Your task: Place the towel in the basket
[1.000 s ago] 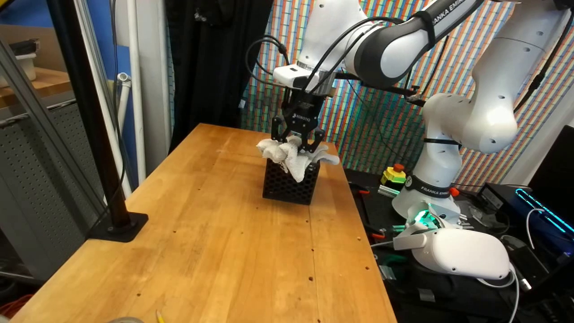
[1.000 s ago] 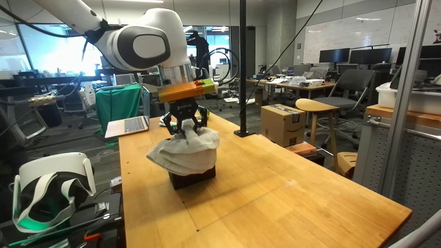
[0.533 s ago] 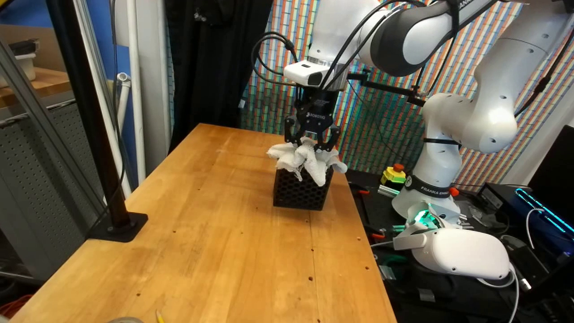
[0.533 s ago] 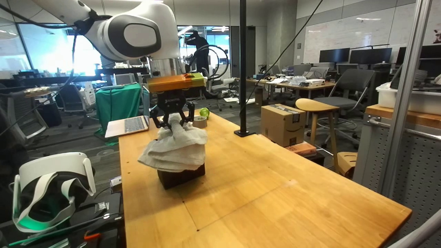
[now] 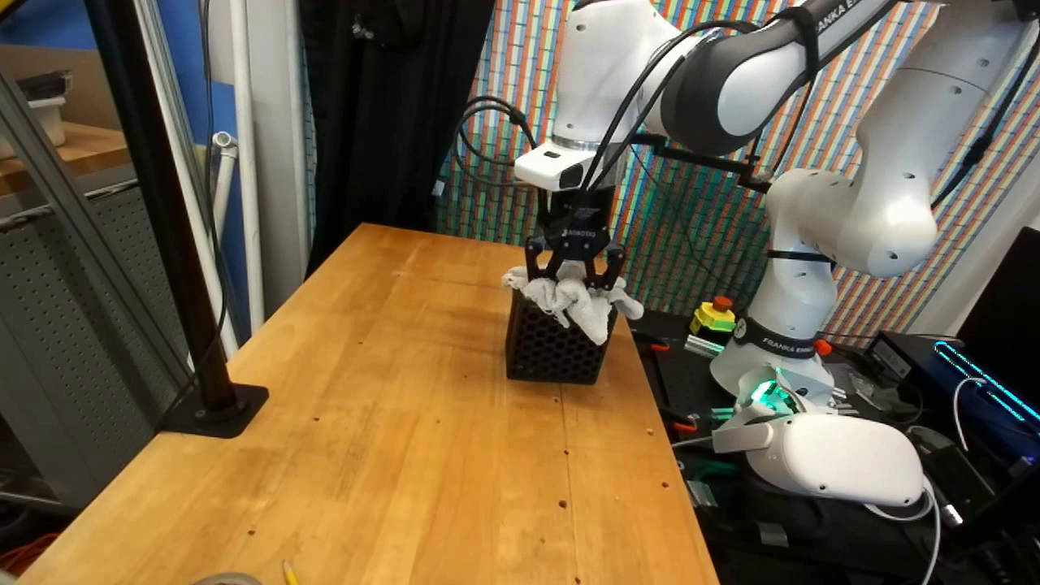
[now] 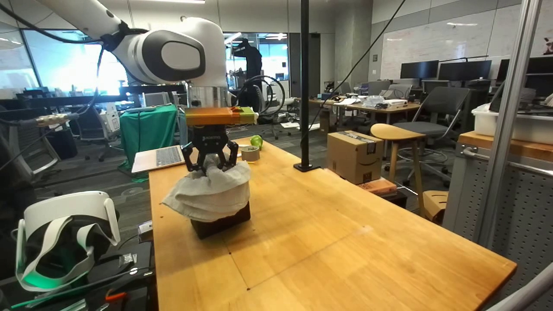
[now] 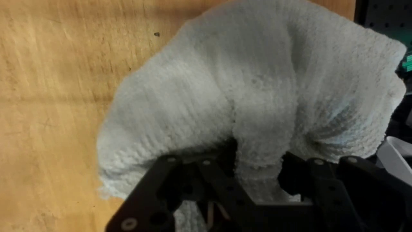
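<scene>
Pinching a fold of the towel [image 6: 216,192], the jaws stand at twelve o'clock above the basket [image 5: 548,351], the towel draped over its top and overhanging its sides in both exterior views. In an exterior view, tape [image 6: 250,153] sits on the counter [image 6: 345,255] at one o'clock from the basket.

Arm [image 5: 853,223], in an exterior view: base [image 5: 768,357] upright, links above it rising toward the upper right and running out at the top edge. Forearm [image 5: 764,61] slopes back down to rounded wrist joint [image 6: 182,56], seen in both exterior views. Last segment [image 5: 597,89] near vertical. Gripper [image 5: 574,279] hangs straight beneath, fingertips down. Fingers [image 6: 233,149] bent inward, tips drawn toward each other, clamped on towel [image 7: 264,129]. Wrist view: fingers dark, partly blurred, at lower edge, on both sides of the grip.
</scene>
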You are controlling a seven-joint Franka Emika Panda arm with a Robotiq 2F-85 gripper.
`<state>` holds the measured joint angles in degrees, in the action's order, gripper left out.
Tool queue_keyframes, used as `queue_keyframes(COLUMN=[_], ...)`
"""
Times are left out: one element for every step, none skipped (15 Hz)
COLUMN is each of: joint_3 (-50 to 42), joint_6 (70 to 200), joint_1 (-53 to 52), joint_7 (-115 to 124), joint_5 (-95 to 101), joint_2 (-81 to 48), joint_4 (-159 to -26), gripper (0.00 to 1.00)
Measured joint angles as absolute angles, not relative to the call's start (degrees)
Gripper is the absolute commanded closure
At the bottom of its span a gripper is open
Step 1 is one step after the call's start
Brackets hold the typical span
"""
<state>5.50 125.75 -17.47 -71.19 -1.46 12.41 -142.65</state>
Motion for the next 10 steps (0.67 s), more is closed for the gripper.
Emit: queue_keyframes(joint_3=[5.18, 4.86, 4.54, 4.25, 4.07, 4.03, 4.03, 4.06, 4.16, 4.35], joint_6=[125.78, 125.78, 125.84, 126.17, 125.40, 124.93, 124.22, 123.48, 122.99, 122.74], joint_1=[-17.25, -17.01, -16.70, -16.30, -15.81, -15.23, -14.63, -14.11, -13.65, -13.25], joint_7=[-73.10, -75.48, -78.23, -81.11, -83.87, -86.31, -88.34, -89.93, -90.87, -91.19], joint_5=[-1.69, -2.22, -3.03, -4.14, -5.79, -7.24, -8.49, -9.48, -9.89, -9.93], joint_2=[11.35, 10.18, 9.01, 7.61, 6.41, 5.35, 4.31, 3.24, 2.28, 1.52], joint_4=[-142.34, -141.98, -141.49, -140.98, -139.82, -138.71, -137.55, -136.36, -135.27, -134.32], gripper=[0.83, 0.84, 0.83, 0.84, 0.83, 0.83, 0.83, 0.83, 0.73, 0.55])
